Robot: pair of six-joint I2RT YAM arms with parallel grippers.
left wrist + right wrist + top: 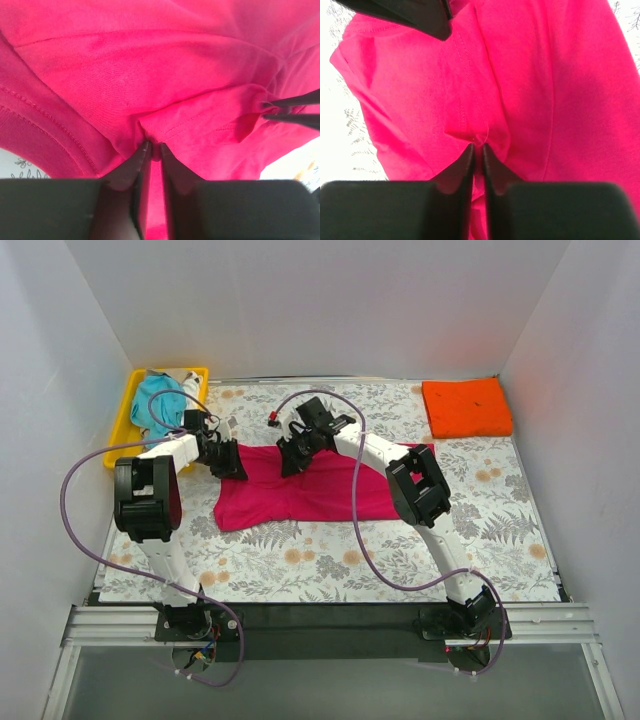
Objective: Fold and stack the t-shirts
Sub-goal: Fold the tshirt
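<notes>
**Both grippers pinch the pink shirt inside its outline, fold pending**

The step in hand looks like a later fold of the pink shirt (300, 495). It lies folded in a long strip on the tabletop (320, 560), under and nearward of both grippers. The left gripper (152, 146) has its fingers drawn nearly together on a small ridge of cloth next to a stitched hem. The right gripper (477, 148) is narrowed the same way on a pucker beside a seam. Each wrist view shows the other gripper's dark fingers close by, so the two pinches sit near each other within the shirt's outline.

Next, I judge, both should lift together and carry the pinched cloth over toward the near hem, level with each other so the cloth does not skew.

The shirt is thin, soft knit, matte, and creases readily; it bunches at each pinch and will sag between them.

Well off to the right gripper's far right lies the orange shirt (466, 407), a flat folded square. Just beyond the left gripper, the teal shirt (160, 405) sits crumpled in a rigid yellow tray (125, 420).
</notes>
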